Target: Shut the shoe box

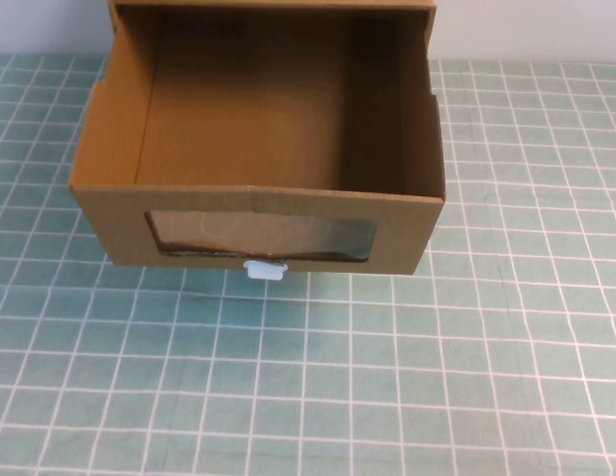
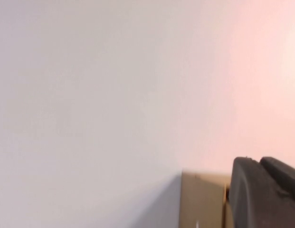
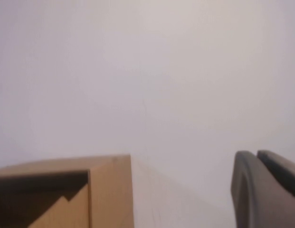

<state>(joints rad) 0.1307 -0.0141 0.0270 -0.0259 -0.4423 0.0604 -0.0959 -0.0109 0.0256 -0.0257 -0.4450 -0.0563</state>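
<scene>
The shoe box (image 1: pixel 258 149) is a brown cardboard drawer-style box at the back middle of the table. Its drawer is pulled out toward me, open on top and empty. The front panel has a clear plastic window (image 1: pixel 260 235) with a small white pull tab (image 1: pixel 265 271) below it. Neither arm shows in the high view. My left gripper (image 2: pixel 259 161) shows in the left wrist view with its dark fingers together and empty, beside a cardboard corner of the box (image 2: pixel 202 199). My right gripper (image 3: pixel 256 154) is likewise shut and empty, with a box corner (image 3: pixel 109 190) to its side.
The table is covered by a green mat with a white grid (image 1: pixel 308 387). A pale wall (image 1: pixel 526 25) stands behind the box and fills most of both wrist views.
</scene>
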